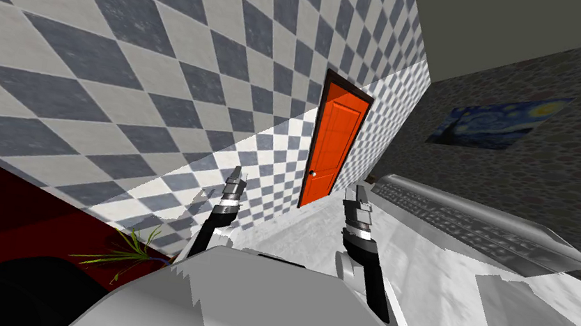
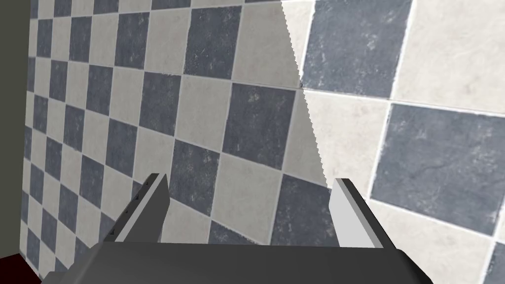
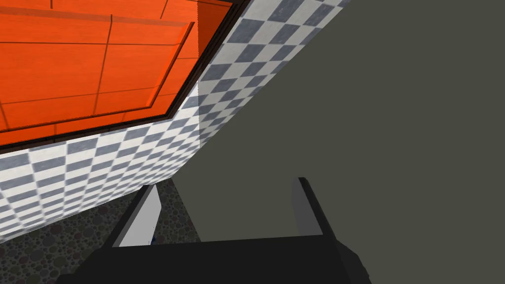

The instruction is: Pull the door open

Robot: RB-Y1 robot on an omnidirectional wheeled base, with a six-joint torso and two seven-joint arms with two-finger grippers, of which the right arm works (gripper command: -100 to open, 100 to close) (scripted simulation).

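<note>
**Bright, sharp simulator renders; the head view is tilted and stretched wide**

The orange door [image 1: 335, 146] is mostly bright, with a hard-edged shadow across its upper corner and no glare. The checkered wall [image 1: 268, 161] is palest just beside the door and a shade greyer farther from it. In the left wrist view a jagged, stair-stepped line parts a dimmer stretch of checkered wall from a brighter one. The pebbled wall [image 1: 548, 170] on the door's other side is dim. Nothing is blurred. In the head view the whole scene slants, and the walls splay outward from the door toward the corners.
</note>
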